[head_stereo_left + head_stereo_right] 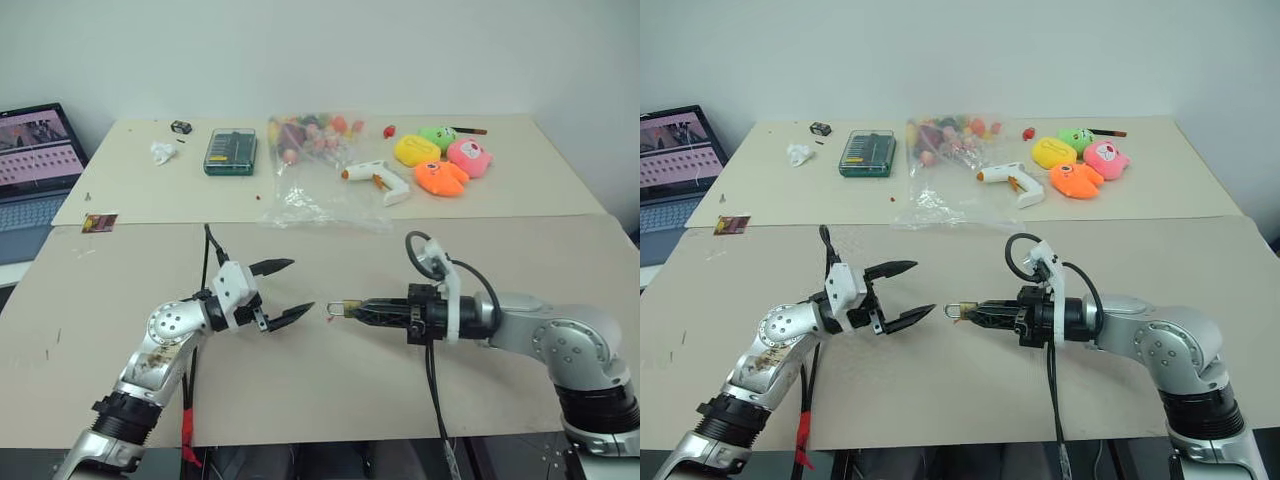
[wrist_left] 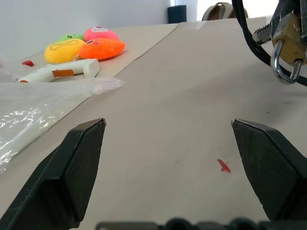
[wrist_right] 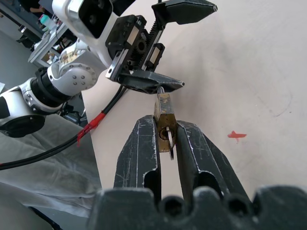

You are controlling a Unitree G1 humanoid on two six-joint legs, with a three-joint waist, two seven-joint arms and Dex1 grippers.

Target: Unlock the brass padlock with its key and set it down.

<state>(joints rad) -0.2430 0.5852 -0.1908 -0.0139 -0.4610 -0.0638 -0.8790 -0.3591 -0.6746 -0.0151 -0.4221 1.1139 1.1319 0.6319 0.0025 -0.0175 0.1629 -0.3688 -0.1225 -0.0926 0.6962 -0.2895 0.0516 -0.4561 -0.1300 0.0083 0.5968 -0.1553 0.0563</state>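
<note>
A beige table (image 1: 120, 330) carries everything. Along its far edge lie a crumpled white scrap (image 1: 162, 152), a green screwdriver-bit case (image 1: 230, 151), a clear plastic bag of colourful pieces (image 1: 310, 165), a white glue gun (image 1: 378, 179) and four plush toys (image 1: 443, 160). A small red mark (image 2: 223, 166) sits near the middle.

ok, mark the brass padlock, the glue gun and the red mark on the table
brass padlock (image 3: 164, 108), right wrist view, on its gold body.
glue gun (image 1: 378, 178), left eye view, on its white barrel.
red mark (image 2: 223, 166), left wrist view, on its middle.
</note>
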